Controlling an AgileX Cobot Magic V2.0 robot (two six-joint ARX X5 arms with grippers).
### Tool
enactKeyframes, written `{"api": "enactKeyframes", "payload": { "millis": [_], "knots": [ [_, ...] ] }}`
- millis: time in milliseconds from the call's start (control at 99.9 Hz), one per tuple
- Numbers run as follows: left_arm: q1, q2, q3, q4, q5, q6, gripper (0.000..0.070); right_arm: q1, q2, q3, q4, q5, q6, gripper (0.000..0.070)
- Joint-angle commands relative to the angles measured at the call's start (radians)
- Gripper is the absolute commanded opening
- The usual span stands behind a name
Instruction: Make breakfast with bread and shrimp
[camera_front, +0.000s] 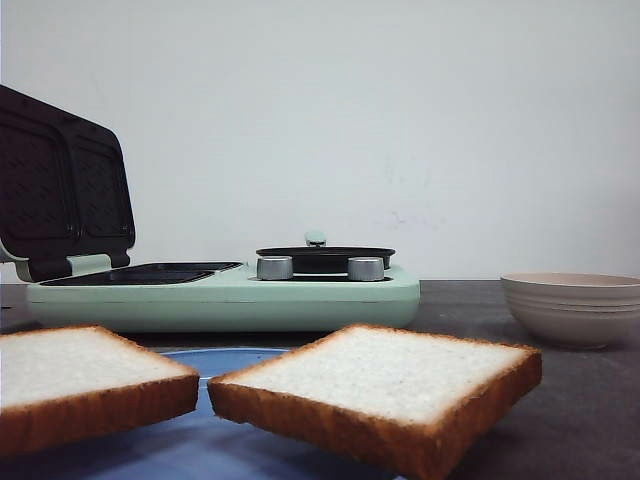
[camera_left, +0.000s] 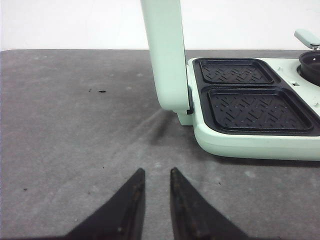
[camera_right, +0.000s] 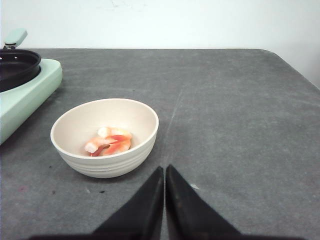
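Two bread slices lie on a blue plate (camera_front: 190, 445) at the front of the table, one at the left (camera_front: 70, 365) and one in the middle (camera_front: 385, 375). The shrimp (camera_right: 109, 141), a few orange and whitish pieces, lie in a cream bowl (camera_right: 102, 165), which stands at the right in the front view (camera_front: 575, 315). My left gripper (camera_left: 156, 172) is slightly open and empty, low over bare table near the sandwich maker. My right gripper (camera_right: 164, 169) is shut and empty, just beside the bowl. Neither gripper shows in the front view.
A mint green sandwich maker (camera_front: 220, 300) stands behind the plate with its lid (camera_front: 60, 190) raised. Its two dark grill plates (camera_left: 255, 107) are bare. A small black pan (camera_front: 325, 258) with a pale green knob (camera_front: 316, 238) sits on its right end. The table's right edge (camera_right: 295, 70) is near.
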Motion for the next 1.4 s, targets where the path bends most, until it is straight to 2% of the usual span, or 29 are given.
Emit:
{"api": "enactKeyframes", "payload": {
  "millis": [0,630,710,890,981,1161,1331,1391],
  "knots": [
    [0.003,-0.001,-0.018,-0.002,0.003,-0.008,0.0017,0.002,-0.002,-0.003,0.010,0.000,-0.007,0.0000],
    [0.003,-0.001,-0.018,-0.002,0.003,0.013,0.0017,0.001,-0.002,-0.003,0.011,0.000,-0.006,0.0000],
    [0.001,-0.001,-0.018,-0.002,0.004,-0.037,0.0017,0.001,-0.002,-0.003,0.011,-0.004,-0.003,0.0000],
    [0.000,-0.001,-0.018,0.000,0.004,-0.265,0.0017,0.001,-0.002,-0.003,0.028,-0.005,-0.002,0.0000],
    [0.000,-0.001,-0.018,-0.001,0.004,-0.328,0.0017,0.001,-0.002,-0.003,0.064,-0.005,0.034,0.0000],
    [0.000,-0.001,-0.018,-0.001,0.011,-0.388,0.0017,0.001,-0.002,-0.003,0.093,-0.005,0.118,0.0000],
    [0.000,-0.001,-0.018,-0.001,0.012,-0.395,0.0017,0.001,-0.002,-0.003,0.094,-0.006,0.132,0.0000],
    [0.000,-0.001,-0.018,-0.001,0.012,-0.411,0.0017,0.001,-0.002,-0.003,0.098,-0.008,0.187,0.0000]
  ]
}}
